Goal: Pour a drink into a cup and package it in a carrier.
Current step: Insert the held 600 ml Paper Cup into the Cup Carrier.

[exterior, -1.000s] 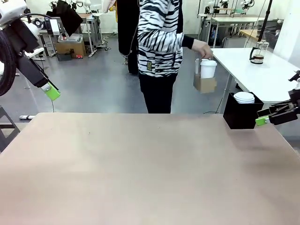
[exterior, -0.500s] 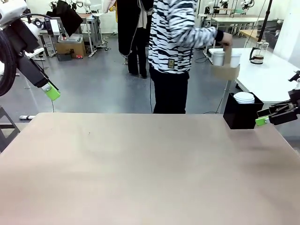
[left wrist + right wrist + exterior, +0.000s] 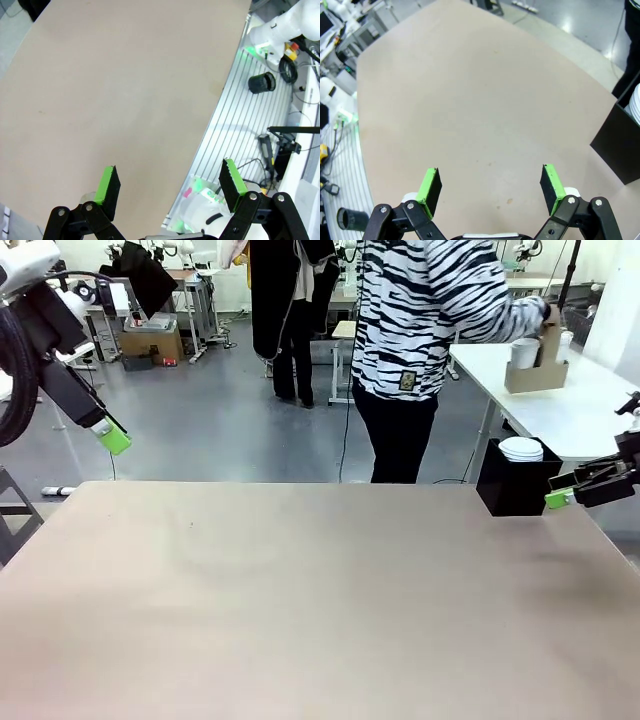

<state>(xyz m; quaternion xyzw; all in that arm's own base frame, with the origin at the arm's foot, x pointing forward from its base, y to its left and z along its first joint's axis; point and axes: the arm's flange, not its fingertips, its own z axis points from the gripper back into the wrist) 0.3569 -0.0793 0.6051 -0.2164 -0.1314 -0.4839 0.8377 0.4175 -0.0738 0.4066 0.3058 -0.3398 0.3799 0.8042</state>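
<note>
Beige table [image 3: 300,590] nearest, with black holder of white lids on its far right corner. Left gripper [image 3: 170,187] raised at the left edge, jaws apart, holding nothing. Right gripper [image 3: 490,187] low at the right edge, jaws apart too, just beside black holder [image 3: 515,485]. Farther off, on white side table [image 3: 590,410], carrier [image 3: 538,368] upright with cup [image 3: 524,352] in it, under person's hand [image 3: 545,315]. Beyond both grippers and to the right of the left one; right gripper the nearer one, probably out of reach.
</note>
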